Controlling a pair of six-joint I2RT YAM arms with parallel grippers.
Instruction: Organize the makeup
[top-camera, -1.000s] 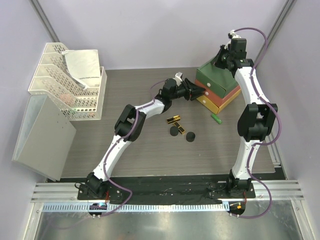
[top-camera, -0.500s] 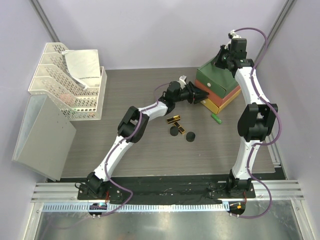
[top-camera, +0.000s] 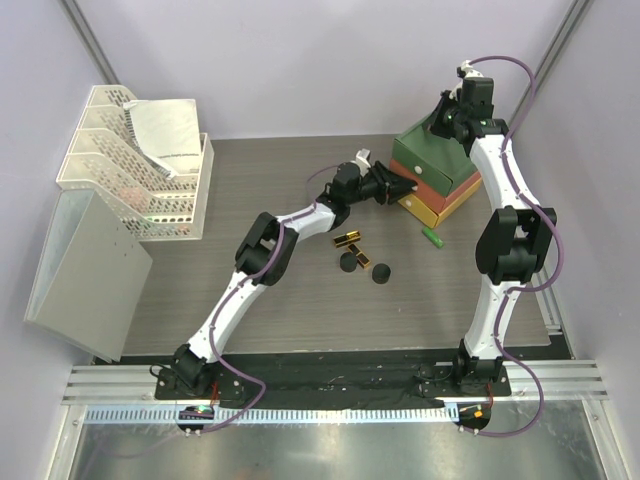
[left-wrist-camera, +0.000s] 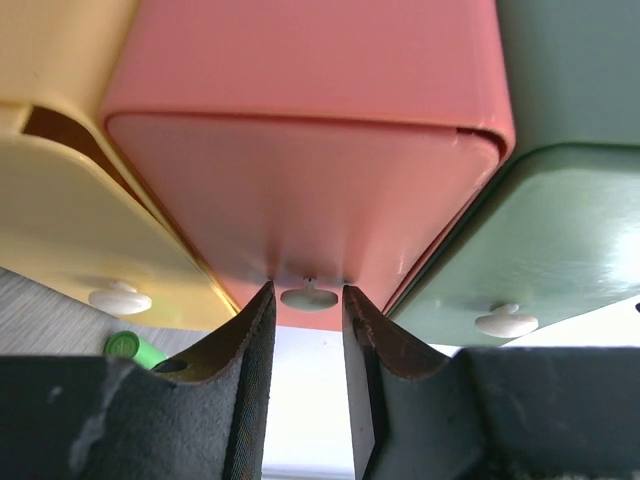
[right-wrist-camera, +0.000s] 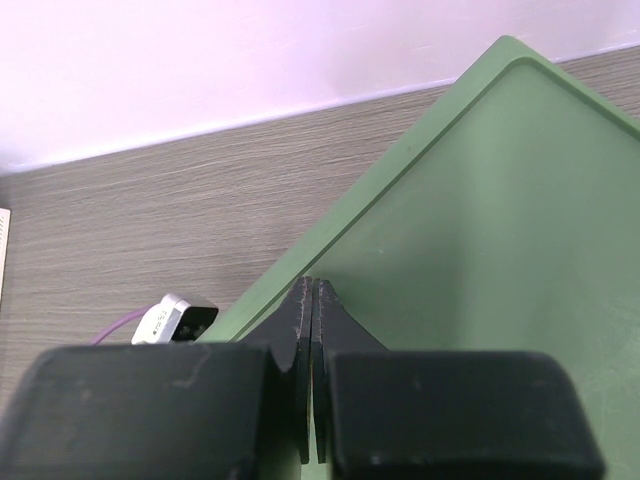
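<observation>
My left gripper (top-camera: 403, 188) is at the front of the stacked drawer box (top-camera: 432, 160). In the left wrist view its jaws (left-wrist-camera: 306, 293) stand open on either side of the white knob (left-wrist-camera: 309, 297) of the orange middle drawer (left-wrist-camera: 300, 190), with a thin gap on each side. My right gripper (right-wrist-camera: 313, 286) is shut and empty, its tips resting on the box's green top (right-wrist-camera: 480, 220). On the table lie the makeup: two black-gold sticks (top-camera: 346, 238) (top-camera: 363, 258), two black round compacts (top-camera: 349, 263) (top-camera: 381, 273) and a green tube (top-camera: 432, 237) (left-wrist-camera: 134, 348).
The yellow drawer (left-wrist-camera: 80, 240) sits slightly pulled out below the orange one, and the green drawer (left-wrist-camera: 560, 230) above it. White mesh file trays (top-camera: 130, 170) holding paper and a grey box (top-camera: 85, 265) stand at the left. The back wall runs close behind the drawer box.
My left gripper has moved right up to the drawer box, and its jaws have narrowed a little around the knob. The right arm has not moved.
</observation>
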